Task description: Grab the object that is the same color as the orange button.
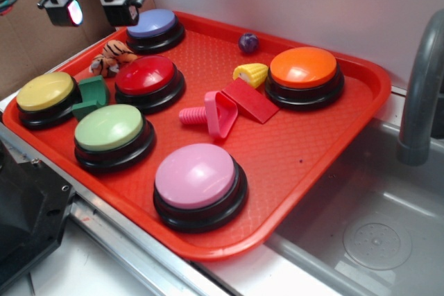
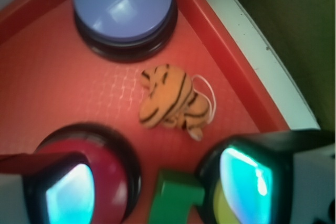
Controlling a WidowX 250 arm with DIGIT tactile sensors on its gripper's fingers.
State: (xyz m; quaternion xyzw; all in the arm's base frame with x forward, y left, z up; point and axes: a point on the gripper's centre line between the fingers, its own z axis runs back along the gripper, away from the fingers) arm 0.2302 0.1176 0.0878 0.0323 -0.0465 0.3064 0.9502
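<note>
In the exterior view the gripper [image 1: 90, 10] hangs at the upper left of the frame, above the tray's [image 1: 326, 171] far left corner, its jaws spread and holding nothing. Just below and a little right of it lies the tiger [image 1: 111, 57], in the gap between the blue button [image 1: 154, 27] above and the red button [image 1: 148, 81] below, close to the tray's left rim. The orange button [image 1: 304, 74], which sets the colour to match, sits far over at the upper right, with the yellow corn [image 1: 251, 73] beside it.

In the wrist view the two fingertips [image 2: 71, 192] show at the lower left and lower right corners, well apart. The tiger [image 2: 172, 98] lies at mid-frame, above the gap between them and slightly right of centre. Its long axis runs from upper left to lower right, with a white loop of cord at its right side. My judgement: the jaws must travel toward the tiger, then descend, closing across its narrow width.
</note>
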